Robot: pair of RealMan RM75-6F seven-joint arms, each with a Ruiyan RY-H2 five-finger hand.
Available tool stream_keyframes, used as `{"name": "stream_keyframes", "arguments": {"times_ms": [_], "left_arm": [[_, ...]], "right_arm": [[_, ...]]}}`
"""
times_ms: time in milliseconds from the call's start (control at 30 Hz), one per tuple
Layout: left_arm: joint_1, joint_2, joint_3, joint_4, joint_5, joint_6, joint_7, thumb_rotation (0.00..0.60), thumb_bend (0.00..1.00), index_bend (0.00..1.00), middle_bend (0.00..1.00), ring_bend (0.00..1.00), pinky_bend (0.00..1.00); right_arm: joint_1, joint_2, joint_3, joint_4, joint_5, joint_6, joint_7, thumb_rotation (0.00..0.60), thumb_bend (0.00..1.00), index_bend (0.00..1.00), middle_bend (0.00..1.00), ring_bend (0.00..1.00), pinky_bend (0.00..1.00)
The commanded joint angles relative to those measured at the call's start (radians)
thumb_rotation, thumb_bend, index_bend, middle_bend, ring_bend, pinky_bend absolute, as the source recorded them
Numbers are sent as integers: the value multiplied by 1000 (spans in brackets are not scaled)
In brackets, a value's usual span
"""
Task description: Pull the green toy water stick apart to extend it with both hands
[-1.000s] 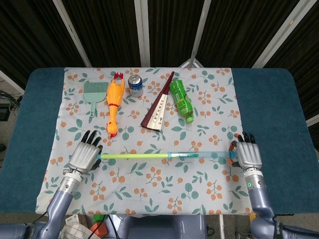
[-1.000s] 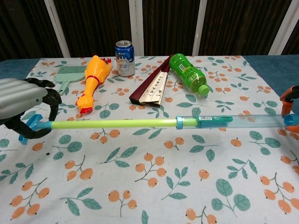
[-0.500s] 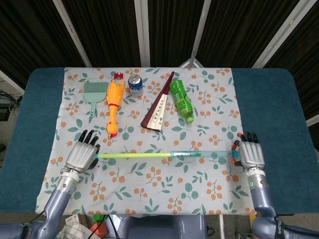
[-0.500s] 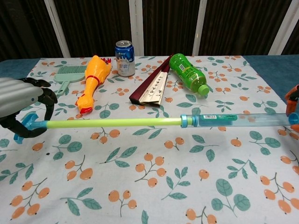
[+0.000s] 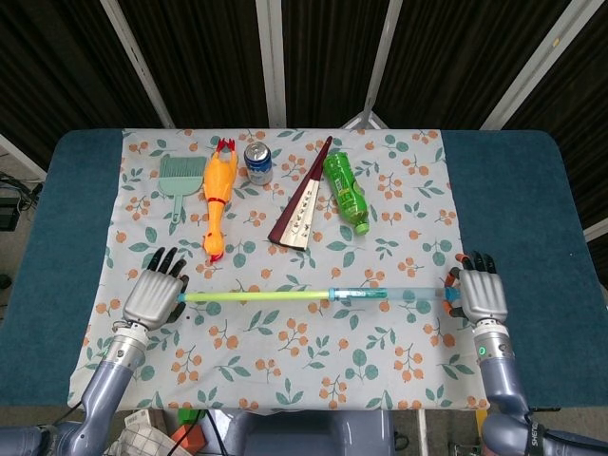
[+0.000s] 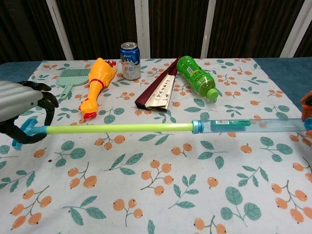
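Observation:
The toy water stick (image 5: 313, 295) (image 6: 156, 127) stretches across the floral cloth, drawn out long: a yellow-green rod on the left and a clear blue tube (image 6: 246, 125) on the right. My left hand (image 5: 152, 298) (image 6: 22, 111) grips the blue handle at the rod's left end. My right hand (image 5: 480, 296) holds the tube's right end; the chest view shows only its orange fingertips (image 6: 307, 101) at the frame edge.
Along the back of the cloth lie a green brush (image 5: 178, 178), a yellow rubber chicken (image 5: 218, 196), a soda can (image 5: 258, 162), a folded dark red fan (image 5: 302, 200) and a green bottle (image 5: 344, 190). Blue table surface (image 5: 532, 209) flanks the cloth.
Both hands have moved outward, the left one leftward and the right one rightward. The rod has slid further out of the tube, so the stick is longer.

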Motion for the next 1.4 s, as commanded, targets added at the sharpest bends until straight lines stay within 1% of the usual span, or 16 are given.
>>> {"name": "stream_keyframes", "arguments": {"times_ms": [33,67,100,133,167,233,433,567,633,733,833,933,1033,1133,1267,1400], "left_arm": [[0,1,0,-4,-1,-6,-6,600,371,423,124,0,20],[-1,3,0,-6,-1,-9,-8,600,330,377,117,0,15],[-1,3,1,-7,-2,-11,-8,600,274,312,107,0,10],[-1,5,2,-10,-2,-15,-10,600,232,268,102,0,7],[-2,7,2,-13,-1,-19,-14,600,205,243,99,0,4],[-1,12,2,-17,3,-22,-24,600,151,211,95,0,2],[9,30,-2,-33,20,-17,-64,600,135,205,95,0,2],[28,50,-7,-65,37,6,-112,600,135,205,93,0,2],[49,69,-6,-92,58,30,-155,600,135,205,90,0,2],[98,120,19,-129,131,80,-241,600,135,203,79,0,2],[155,174,58,-145,223,143,-333,600,135,198,69,0,2],[221,230,106,-144,325,221,-432,600,135,185,63,0,2],[291,275,151,-115,426,316,-532,600,135,165,46,0,2],[354,304,184,-61,497,400,-616,600,135,145,27,0,1],[424,311,199,45,561,506,-708,600,135,94,1,0,0],[469,306,194,137,556,546,-772,600,135,72,0,0,0]], "right_arm": [[1,5,-4,-6,4,-7,-5,600,341,469,158,0,0],[1,9,-6,-10,7,-11,-10,600,340,395,131,0,0],[1,12,-9,-12,9,-14,-14,600,341,289,89,0,0],[3,18,-13,-17,14,-20,-22,600,340,165,44,0,0],[4,24,-16,-24,21,-25,-30,600,340,84,19,0,0],[7,37,-19,-40,33,-30,-45,600,339,7,0,0,0],[11,64,-17,-77,55,-21,-69,600,339,0,0,0,0],[-1,84,-14,-107,34,-5,-45,600,339,0,0,0,0],[-18,104,-19,-132,-2,12,-15,600,339,0,0,0,0],[-67,158,-42,-180,-97,50,66,600,340,0,0,0,0],[-121,220,-71,-210,-200,91,155,600,339,0,0,0,0],[-183,281,-109,-216,-318,151,249,600,339,0,0,0,0],[-242,324,-150,-198,-427,214,337,600,340,0,0,0,0],[-290,341,-186,-141,-523,276,393,600,340,0,0,0,0],[-341,324,-208,-33,-610,362,418,600,340,0,0,0,0],[-389,302,-215,38,-675,455,441,600,340,0,0,0,0]]}}
